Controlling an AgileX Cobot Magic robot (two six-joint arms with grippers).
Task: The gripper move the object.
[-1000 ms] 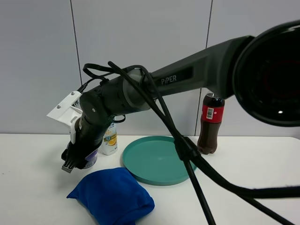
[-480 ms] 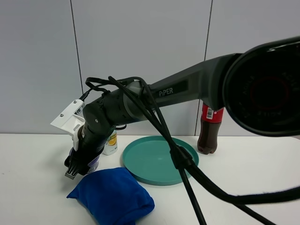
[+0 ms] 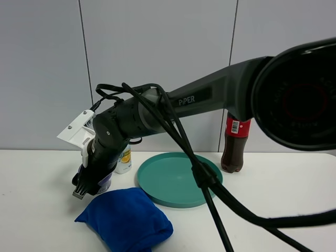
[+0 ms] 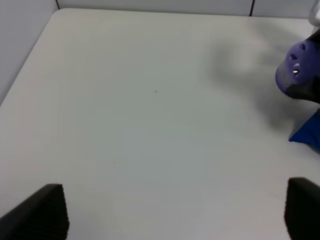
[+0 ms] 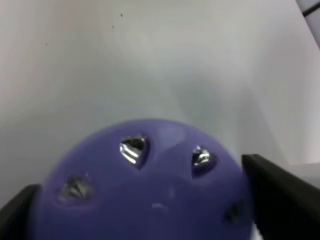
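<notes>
The jar (image 3: 105, 180), small with a lilac lid pierced by petal-shaped holes, sits low at the table's left. It is mostly hidden behind my right gripper (image 3: 85, 187), which reaches across from the right with its white block (image 3: 79, 129) above. In the right wrist view the lilac lid (image 5: 145, 185) fills the space between both black fingers (image 5: 277, 195), which press its sides. The left wrist view shows the jar (image 4: 297, 70) far off, with my left gripper (image 4: 175, 212) open and empty above bare table.
A blue beanbag (image 3: 126, 218) lies just in front of the jar. A teal plate (image 3: 157, 195) is to its right. A white shampoo bottle (image 3: 124, 159) stands behind it, and a cola bottle (image 3: 234, 144) at the back right. Black cables (image 3: 210, 184) hang across the middle.
My right gripper has come down with the jar since a second ago. It has hardly moved in the last half second.
</notes>
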